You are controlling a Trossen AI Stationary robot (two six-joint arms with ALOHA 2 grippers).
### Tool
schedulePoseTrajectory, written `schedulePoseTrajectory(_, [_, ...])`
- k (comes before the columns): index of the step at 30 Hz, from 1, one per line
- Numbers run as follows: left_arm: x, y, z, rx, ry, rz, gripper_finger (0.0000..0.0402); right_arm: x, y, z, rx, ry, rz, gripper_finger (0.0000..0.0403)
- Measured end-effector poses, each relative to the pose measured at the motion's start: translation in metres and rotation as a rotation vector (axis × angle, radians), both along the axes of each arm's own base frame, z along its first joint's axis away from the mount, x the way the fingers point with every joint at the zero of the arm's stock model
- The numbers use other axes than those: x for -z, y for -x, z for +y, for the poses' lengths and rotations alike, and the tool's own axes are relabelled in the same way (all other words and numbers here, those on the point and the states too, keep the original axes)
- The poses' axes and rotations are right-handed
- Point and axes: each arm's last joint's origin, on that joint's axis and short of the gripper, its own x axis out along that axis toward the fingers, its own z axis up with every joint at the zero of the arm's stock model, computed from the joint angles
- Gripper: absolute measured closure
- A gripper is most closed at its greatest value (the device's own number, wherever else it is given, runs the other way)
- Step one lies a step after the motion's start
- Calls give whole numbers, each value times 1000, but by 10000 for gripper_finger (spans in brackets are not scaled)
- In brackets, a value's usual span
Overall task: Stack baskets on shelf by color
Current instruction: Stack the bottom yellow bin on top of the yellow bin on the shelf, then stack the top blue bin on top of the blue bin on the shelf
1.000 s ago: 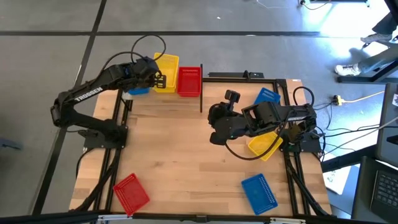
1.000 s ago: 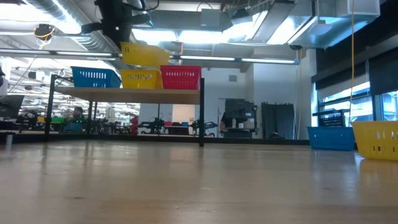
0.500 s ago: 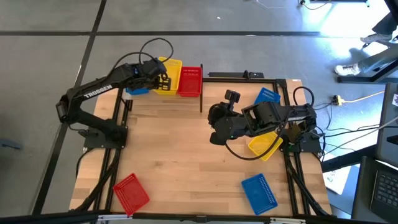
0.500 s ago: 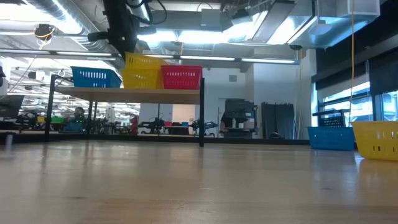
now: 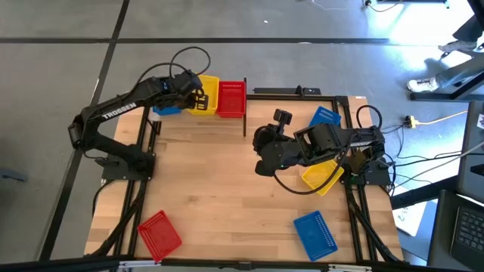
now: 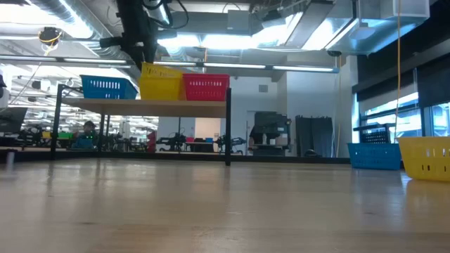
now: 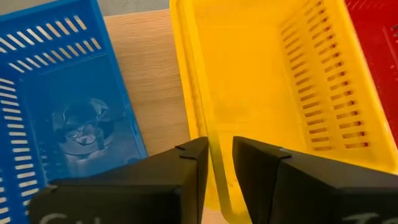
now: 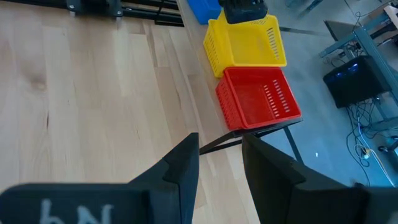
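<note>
Two arms: the left one is at work at the shelf [image 6: 140, 106]; the right one waits over the table [image 5: 212, 181].
Left gripper [image 7: 219, 152]: set astride the left wall of the yellow basket [image 7: 267, 81]. It is opening to let go of that wall.
Why there: taking a thin side wall lets the basket be lowered straight into the one of its own color.
Yellow basket: in the middle of the shelf, seemingly nested in a second yellow one, its rim a little tilted in the low view.
Neighbors on the shelf: a blue basket [image 7: 56, 93] just beside it on one side and a red basket [image 5: 231, 98] touching it on the other, so each color has its own spot.
Right gripper [image 8: 219, 155]: parted and empty, hanging above the table's right half.
Count, yellow: apparently two on the shelf, one [image 5: 318, 178] on the table by the right arm.
Count, blue: one on the shelf, two on the table [image 5: 325, 117] [image 5: 314, 233].
Count, red: one seen on the shelf, one [image 5: 159, 233] on the table's near left corner; no third is visible.
Judgment: four baskets on the table are not yet shelved.
</note>
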Motion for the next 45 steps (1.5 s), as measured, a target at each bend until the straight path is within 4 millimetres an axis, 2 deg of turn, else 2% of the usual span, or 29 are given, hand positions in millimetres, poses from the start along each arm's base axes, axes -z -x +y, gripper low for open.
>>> schedulePoseTrajectory(4, [-3,3,-1,1,-6,-10,332,-1,0,-1,25,33,-10,280])
schedulePoseTrajectory(8, [-14,14,-8,-1,-53,-34,335,-1,0,-2,35,46,-13,280])
schedulePoseTrajectory(16, [-37,33,-30,59,-205,-36,331,-2,5,-2,17,14,3,280])
schedulePoseTrajectory(22, [-50,36,-60,294,-282,-45,331,-13,35,-12,67,-60,45,280])
schedulePoseTrajectory(27, [-51,28,-91,513,-289,-41,331,-26,55,-23,30,-240,21,280])
schedulePoseTrajectory(31, [-51,24,-113,633,-286,-64,331,-30,63,-33,78,-281,-9,280])
schedulePoseTrajectory(36, [-49,19,-138,719,-264,-97,331,-14,82,-50,190,-366,27,280])
schedulePoseTrajectory(41, [-50,21,-157,772,-243,-151,331,25,109,-74,434,-435,81,280])
schedulePoseTrajectory(45, [-52,22,-167,775,-247,-194,331,56,128,-99,717,-495,54,280])
